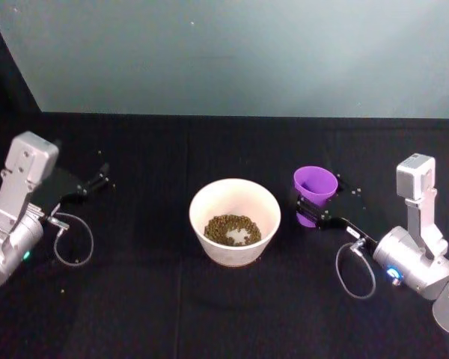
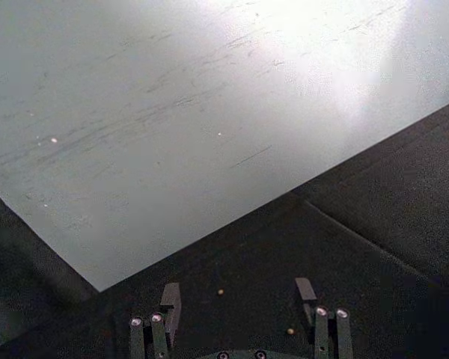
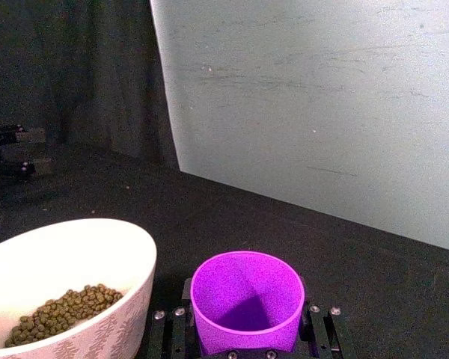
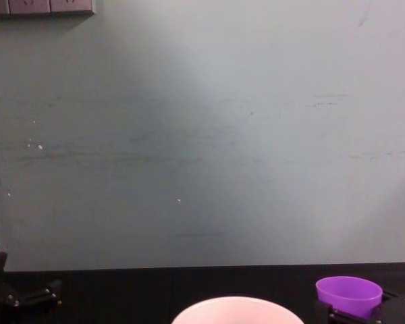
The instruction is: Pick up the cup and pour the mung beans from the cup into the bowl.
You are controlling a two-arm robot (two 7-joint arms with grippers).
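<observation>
One cup (image 3: 247, 303) in right gripper (image 3: 247, 336) fingers | beans in bowl (image 1: 235, 222) | left gripper (image 2: 239, 307) fingers apart, empty

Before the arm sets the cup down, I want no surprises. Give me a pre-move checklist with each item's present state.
1. Small purple plastic cup empty: ok, no beans visible inside.
2. Mung beans in the wide pale bowl: ok.
3. Right gripper gripping the cup: ok.
4. Cup upright: ok, only slightly tilted.
5. Stray beans on the black table: not ok, two lie by the left gripper.
6. Left gripper away from the bowl: ok, open.
</observation>
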